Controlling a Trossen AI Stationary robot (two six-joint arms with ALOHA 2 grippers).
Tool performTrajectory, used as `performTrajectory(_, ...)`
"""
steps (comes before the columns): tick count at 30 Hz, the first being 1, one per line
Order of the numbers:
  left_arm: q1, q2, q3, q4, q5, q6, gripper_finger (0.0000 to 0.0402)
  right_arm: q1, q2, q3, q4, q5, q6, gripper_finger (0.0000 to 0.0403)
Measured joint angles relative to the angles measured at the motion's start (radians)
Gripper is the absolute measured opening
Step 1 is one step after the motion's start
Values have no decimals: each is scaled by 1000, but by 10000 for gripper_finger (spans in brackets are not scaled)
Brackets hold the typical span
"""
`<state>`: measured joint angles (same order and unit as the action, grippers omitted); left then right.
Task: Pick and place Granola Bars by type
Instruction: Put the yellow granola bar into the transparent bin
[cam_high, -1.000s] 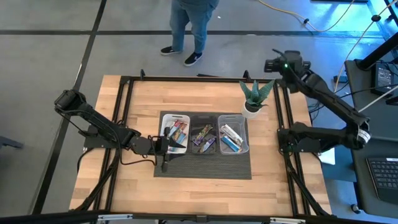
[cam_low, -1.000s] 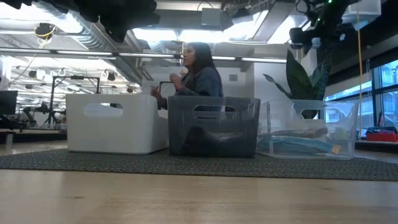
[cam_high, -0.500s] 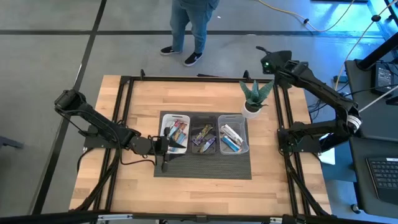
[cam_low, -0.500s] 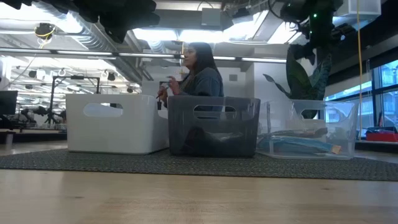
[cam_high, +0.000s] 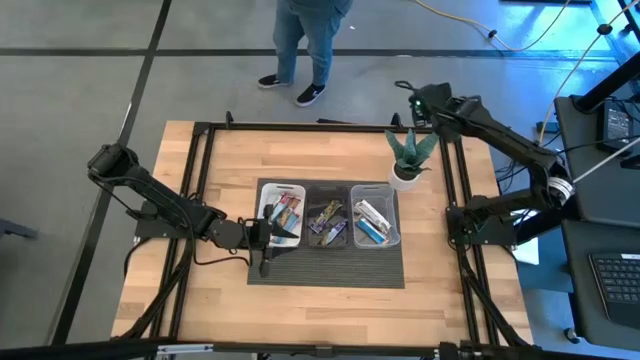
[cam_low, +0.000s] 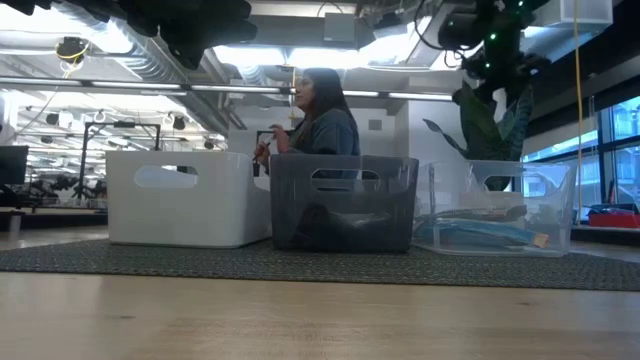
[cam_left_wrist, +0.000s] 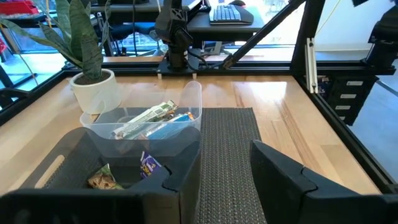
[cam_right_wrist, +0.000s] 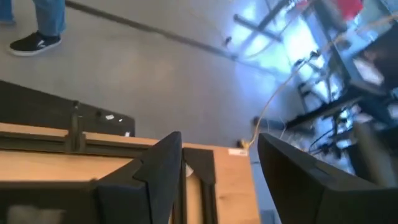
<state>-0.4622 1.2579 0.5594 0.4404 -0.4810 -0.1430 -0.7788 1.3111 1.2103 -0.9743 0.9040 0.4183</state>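
Three trays stand side by side on a dark mat (cam_high: 325, 268): white (cam_high: 266, 190), black (cam_high: 328, 190) and clear (cam_high: 394, 212). Red multicolour granola bars (cam_high: 286, 210) lie in the white tray. Silver and purple bars (cam_high: 327, 220) lie in the black one. Blue and silver bars (cam_high: 372, 222) lie in the clear one; they also show in the left wrist view (cam_left_wrist: 152, 118). My left gripper (cam_high: 272, 237) is open and empty by the white tray's near edge. My right gripper (cam_high: 412, 96) is open and empty, high over the table's far right edge.
A potted plant (cam_high: 410, 155) stands just behind the clear tray. A black frame (cam_high: 200, 130) runs round the table. A person (cam_high: 305, 40) stands beyond the far edge. Bare wood lies left, right and near of the mat.
My right gripper has come down a little, staying high. The left arm and the trays have kept still.
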Motion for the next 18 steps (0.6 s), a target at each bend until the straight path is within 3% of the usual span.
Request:
performTrajectory(5, 0, 0, 0, 0, 0, 0, 131, -66, 84, 60, -22, -80, 48, 216)
performTrajectory(11, 0, 0, 0, 0, 0, 0, 130, -160, 202, 136, -24, -343, 108, 216)
performTrajectory(18, 0, 0, 0, -2, 0, 0, 132, -262, 292, 186, -39, -397, 207, 216)
